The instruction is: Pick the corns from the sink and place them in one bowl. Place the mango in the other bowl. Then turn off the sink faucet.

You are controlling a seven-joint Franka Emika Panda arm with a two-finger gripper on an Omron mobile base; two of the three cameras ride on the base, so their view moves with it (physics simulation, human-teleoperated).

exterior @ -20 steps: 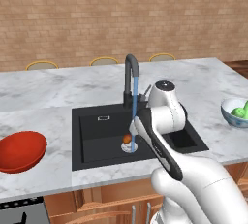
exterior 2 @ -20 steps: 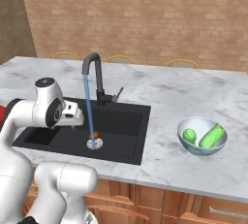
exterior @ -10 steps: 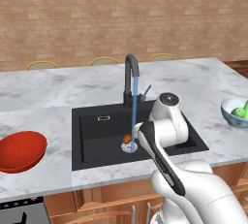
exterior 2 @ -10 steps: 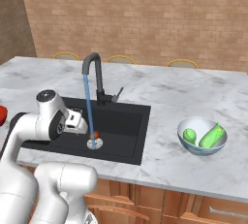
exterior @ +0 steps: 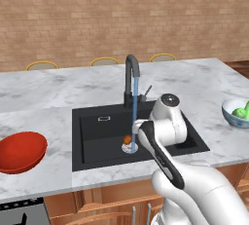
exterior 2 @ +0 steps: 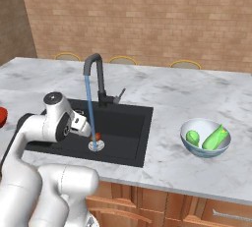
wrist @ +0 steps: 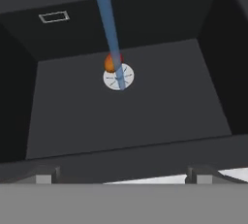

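Hand view looks down into the large black rectangular sink (wrist: 121,111), with the claw's (wrist: 121,174) two dark finger tips (wrist: 41,175) rising far apart at the bottom corners, released and holding nothing. At the upper centre of this frame the small oval orange-red mango (wrist: 111,63) lies on the basin floor, touching the upper-left edge of the round silver drain (wrist: 118,77), and a blue stream of water (wrist: 107,24) crosses in front of it from the top edge.

Left base view shows what that frame cuts off: the tall dark grey gooseneck faucet (exterior: 130,80) with its thin lever (exterior: 146,92) at centre, the white arm (exterior: 165,126) in front of the basin's right part, the wide glossy red bowl (exterior: 20,152) at the left edge and the pale white-blue bowl (exterior: 237,114) at the right edge.

Right base view shows the pale bowl whole, at the right of centre, with a small rounded green fruit and a longer green vegetable inside.
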